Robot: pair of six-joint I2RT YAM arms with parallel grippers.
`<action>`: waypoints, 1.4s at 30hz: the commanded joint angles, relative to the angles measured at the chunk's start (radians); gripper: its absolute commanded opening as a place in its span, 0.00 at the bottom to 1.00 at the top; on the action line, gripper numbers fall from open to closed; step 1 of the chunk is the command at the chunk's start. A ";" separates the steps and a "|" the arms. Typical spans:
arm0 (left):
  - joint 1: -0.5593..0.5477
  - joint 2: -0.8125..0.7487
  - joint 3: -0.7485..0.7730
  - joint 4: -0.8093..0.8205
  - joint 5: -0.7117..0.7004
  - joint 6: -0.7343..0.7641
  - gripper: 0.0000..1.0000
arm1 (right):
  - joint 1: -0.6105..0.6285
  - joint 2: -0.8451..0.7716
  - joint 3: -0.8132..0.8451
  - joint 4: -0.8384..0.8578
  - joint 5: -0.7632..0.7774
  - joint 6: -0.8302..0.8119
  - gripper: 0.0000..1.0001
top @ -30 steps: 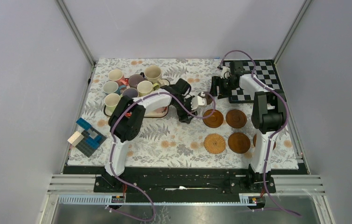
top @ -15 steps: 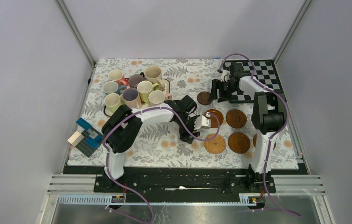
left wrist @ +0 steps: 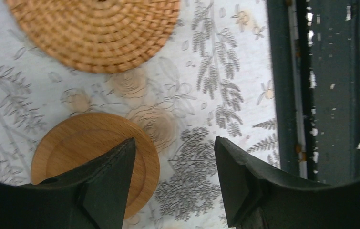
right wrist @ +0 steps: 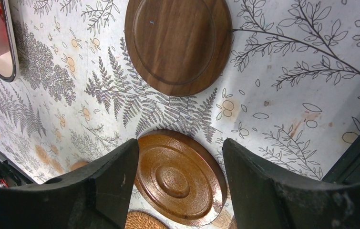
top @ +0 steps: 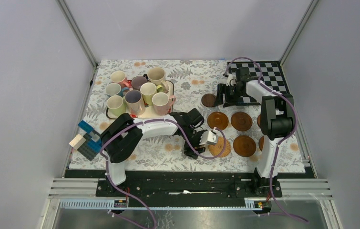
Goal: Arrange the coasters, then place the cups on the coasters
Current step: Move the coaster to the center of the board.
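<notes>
1. The cups (top: 134,98) stand crowded on the strawberry-print tray (top: 169,86) at the far left of the worktop (top: 144,155). None sits on a coaster yet, so I judge I am in the first half of the job, laying out coasters.
2. At the near middle, my left fingers (left wrist: 106,186) hover low, spread apart and grasping nothing. A light wooden coaster (left wrist: 73,152) lies flat on the cloth under them, one fingertip over its edge and the other over bare cloth. The woven coaster (left wrist: 94,33) lies just beyond it, a narrow gap between the two.
3. The light coaster looks placed at the near-left corner of the group. My left side's next move should be to close its fingers further, staying low at the disc.
4. Further right, the brown coasters (top: 241,120) lie in two rows. My right arm hides part of the last ones, so I cannot count them.
5. My right fingers (right wrist: 263,191) hang spread and empty toward the rear. A ridged reddish coaster (right wrist: 180,179) shows through the gap below, and a dark coaster (right wrist: 178,43) lies alone beyond it, out of line with the rows.
6. I reckon that stray disc is next. It is thin and flat, so my fingertips must come right down to the cloth to catch its rim.
</notes>
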 commanded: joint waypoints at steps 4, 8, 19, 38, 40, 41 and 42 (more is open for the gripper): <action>-0.048 0.005 -0.076 -0.085 0.044 -0.065 0.61 | -0.003 -0.071 -0.029 0.026 -0.029 0.018 0.71; -0.057 -0.002 -0.091 -0.085 0.045 -0.077 0.60 | -0.002 -0.068 -0.034 0.027 -0.033 0.013 0.71; -0.024 -0.041 -0.094 -0.114 -0.026 -0.088 0.61 | 0.004 -0.044 0.002 0.022 -0.040 0.019 0.71; 0.065 -0.166 -0.012 -0.126 -0.091 -0.100 0.74 | 0.044 -0.025 0.072 0.012 -0.013 -0.025 0.70; 0.093 -0.200 0.023 -0.125 -0.065 -0.114 0.77 | 0.060 -0.012 0.090 0.002 0.002 -0.034 0.69; 0.109 -0.218 0.037 -0.126 -0.052 -0.122 0.79 | 0.068 -0.005 0.099 -0.003 0.013 -0.036 0.69; 0.124 -0.235 0.050 -0.125 -0.044 -0.129 0.80 | 0.078 0.003 0.106 -0.007 0.029 -0.041 0.68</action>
